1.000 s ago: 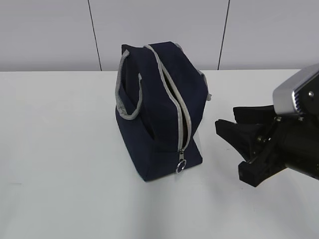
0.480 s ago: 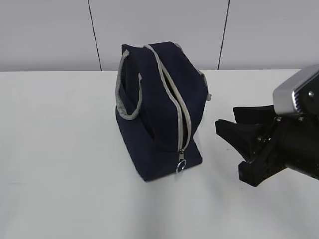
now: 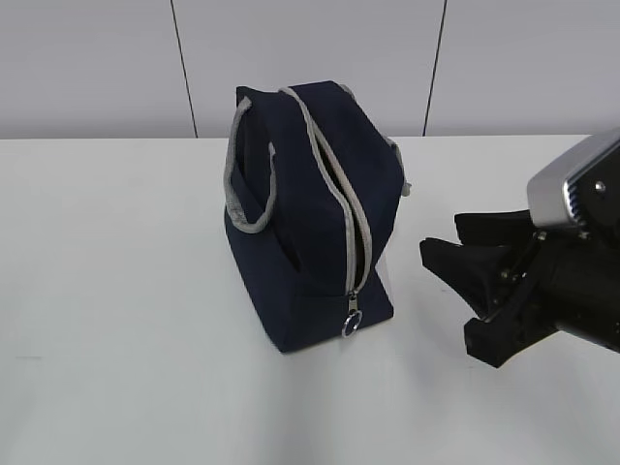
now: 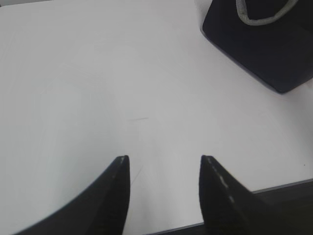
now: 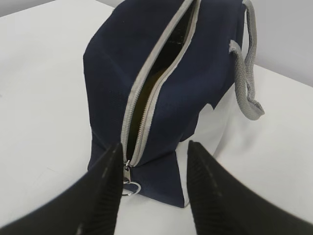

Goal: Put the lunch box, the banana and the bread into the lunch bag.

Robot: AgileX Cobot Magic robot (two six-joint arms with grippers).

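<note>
- The right gripper hangs with its jaws apart and empty, well above the table.
- The lunch bag stands upright directly ahead of it, zipper parted along the top; the ring pull dangles by the left fingertip.
- The left gripper is likewise spread and holding nothing, with the bag's corner well ahead and to its right.
- The bag's inside is too dark to read.

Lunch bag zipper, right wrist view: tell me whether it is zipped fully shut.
No. The lunch bag's zipper gapes open along the top, showing a dark interior.
</note>
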